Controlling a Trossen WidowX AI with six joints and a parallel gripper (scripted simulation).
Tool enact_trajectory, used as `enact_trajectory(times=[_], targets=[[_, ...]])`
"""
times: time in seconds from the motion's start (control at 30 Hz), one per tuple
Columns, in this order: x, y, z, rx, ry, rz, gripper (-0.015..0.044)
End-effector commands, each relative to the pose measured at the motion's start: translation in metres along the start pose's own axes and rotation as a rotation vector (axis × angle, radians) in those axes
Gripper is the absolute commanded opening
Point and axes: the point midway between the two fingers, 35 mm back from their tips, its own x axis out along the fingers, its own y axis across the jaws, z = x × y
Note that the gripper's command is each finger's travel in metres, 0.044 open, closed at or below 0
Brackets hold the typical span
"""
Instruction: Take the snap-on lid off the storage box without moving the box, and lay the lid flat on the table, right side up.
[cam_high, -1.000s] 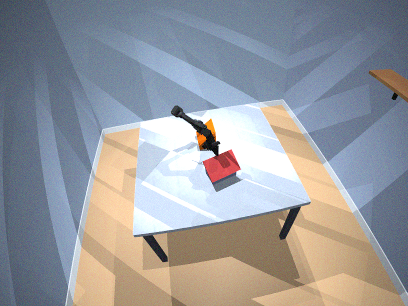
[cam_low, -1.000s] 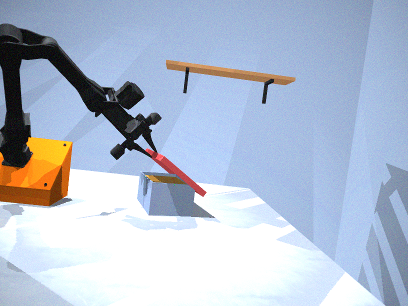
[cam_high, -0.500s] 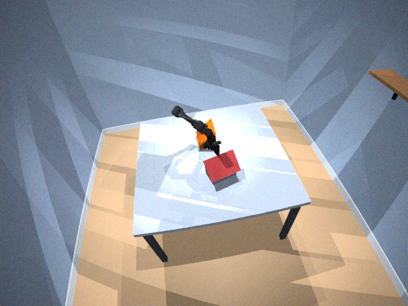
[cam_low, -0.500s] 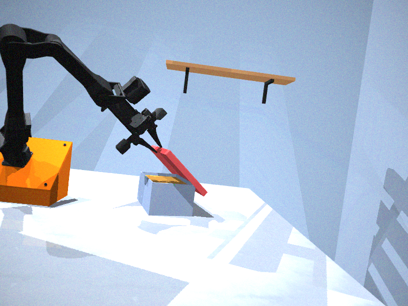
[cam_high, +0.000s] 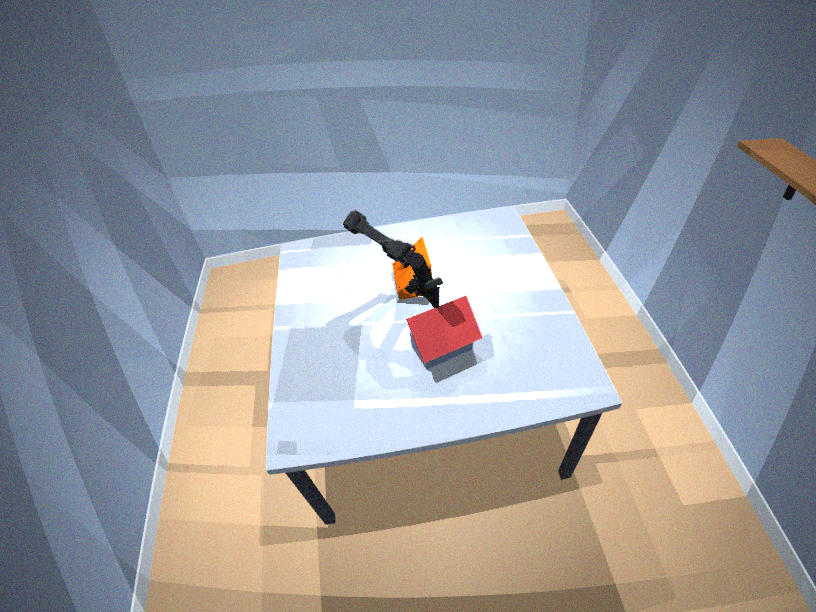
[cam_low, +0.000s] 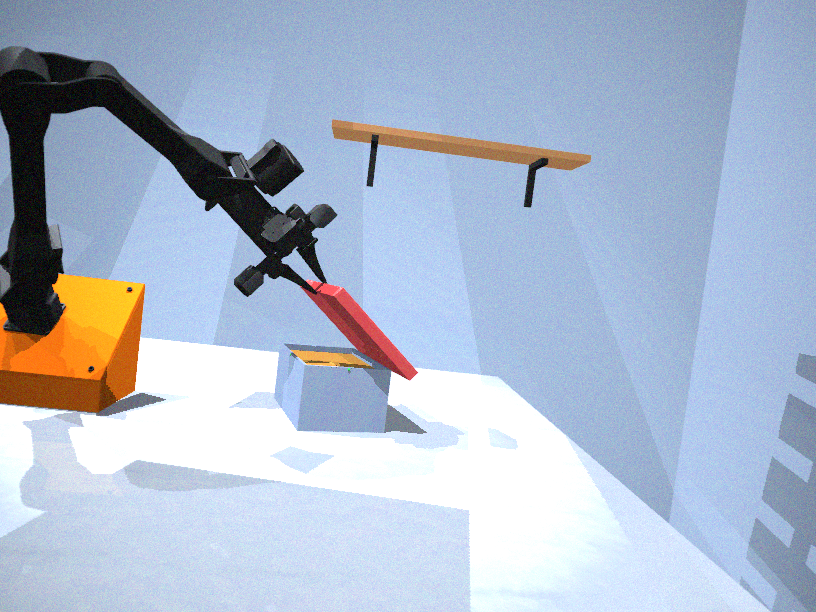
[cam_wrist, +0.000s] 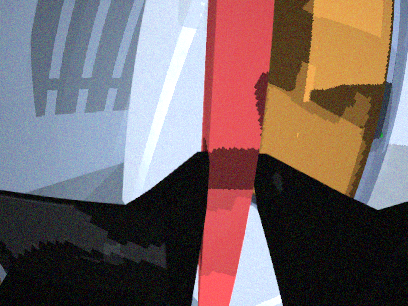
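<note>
Claw: I have the claw (cam_high: 436, 304) (cam_low: 320, 287) (cam_wrist: 231, 164) clamped on the near edge of the red lid (cam_high: 444, 330) (cam_low: 362, 329) (cam_wrist: 239, 90).
Lid: steeply tilted, mid-frame in the exterior view, its low end by the far rim of the storage box (cam_high: 449, 362) (cam_low: 342, 401) (cam_wrist: 397, 100); contact there I can't confirm.
Lift: I'd raise it straight up before swinging aside, so the low end doesn't drag the box.
Laydown: then level it slowly, top face up, over the tabletop (cam_high: 329, 421) (cam_low: 560, 527).
Surfaces: lid a matte-looking slab with a shallow rim; box grey-blue, square-cornered, orange-brown inside.
</note>
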Motion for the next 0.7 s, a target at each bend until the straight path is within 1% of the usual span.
enact_trajectory(times=[0.0, 0.67], targets=[[-0.006, 0.011, 0.002, 0.01, -0.004, 0.02, 0.0], [-0.023, 0.031, 0.001, 0.01, -0.003, 0.019, 0.0]])
